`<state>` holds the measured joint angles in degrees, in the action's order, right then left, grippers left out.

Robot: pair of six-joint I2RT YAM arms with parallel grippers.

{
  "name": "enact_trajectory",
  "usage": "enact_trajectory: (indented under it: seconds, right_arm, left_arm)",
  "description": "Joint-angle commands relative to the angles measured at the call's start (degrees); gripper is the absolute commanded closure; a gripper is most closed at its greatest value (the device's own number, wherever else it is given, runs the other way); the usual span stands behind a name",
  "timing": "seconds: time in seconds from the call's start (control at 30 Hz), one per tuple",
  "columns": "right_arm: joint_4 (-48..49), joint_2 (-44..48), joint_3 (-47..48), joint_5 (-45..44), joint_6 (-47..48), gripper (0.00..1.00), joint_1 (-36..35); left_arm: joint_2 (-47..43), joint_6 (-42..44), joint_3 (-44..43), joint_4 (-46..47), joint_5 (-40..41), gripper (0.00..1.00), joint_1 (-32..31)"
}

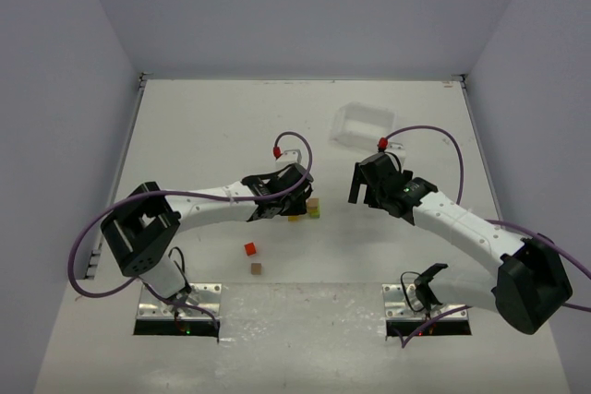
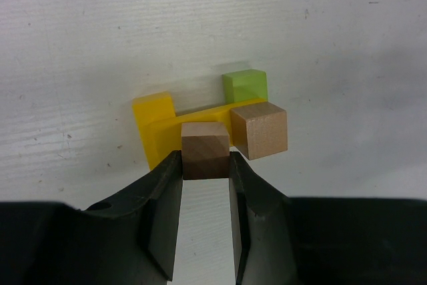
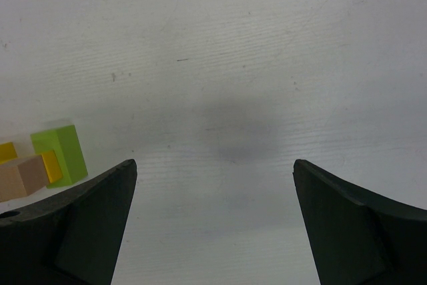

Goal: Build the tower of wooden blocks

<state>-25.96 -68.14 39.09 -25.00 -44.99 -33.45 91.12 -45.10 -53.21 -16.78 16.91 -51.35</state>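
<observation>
As the half-built wood block tower [image 1: 312,208] stands mid-bench [image 1: 203,126], we see the right arm's fingers [image 3: 87,218] spread wide and empty just beside it, apparently keeping clear. The left arm's fingers [image 2: 163,195] pinch a dark brown block [image 2: 205,149] at the yellow base [image 2: 157,125], beside the pale block [image 2: 260,129], likely to seat it. A red block [image 1: 249,248] waits nearer the arm bases.

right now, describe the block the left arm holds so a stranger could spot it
Near the middle of the white table, the left tool reaches a small cluster of blocks. Pinched between its fingers, in front of the yellow piece, is a dark brown cube. It is darker than the pale tan cube beside it, and the green cube sits behind.
</observation>
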Motion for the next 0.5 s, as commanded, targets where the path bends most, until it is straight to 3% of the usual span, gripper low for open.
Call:
enact_trajectory:
  seconds: [0.0, 0.13, 0.23, 0.47]
  right_arm:
    - [1.06, -0.15, 0.46, -1.02, 0.26, 0.01, 0.32]
    - [1.08, -0.37, 0.46, -1.02, 0.17, 0.01, 0.34]
    - [1.05, -0.61, 0.51, -1.02, 0.20, 0.01, 0.35]
    - [0.99, -0.67, 0.57, -0.82, 0.24, 0.01, 0.41]
  left_arm:
    - [-0.09, -0.23, -1.74, 0.97, 0.71, 0.73, -0.68]
    - [-0.49, -0.65, -1.39, 0.95, 0.92, 0.72, -0.68]
    - [-0.65, -0.80, -1.40, 1.01, 0.97, 0.64, -0.68]
    - [-0.77, -1.06, -1.28, 0.95, 1.03, 0.62, -0.68]
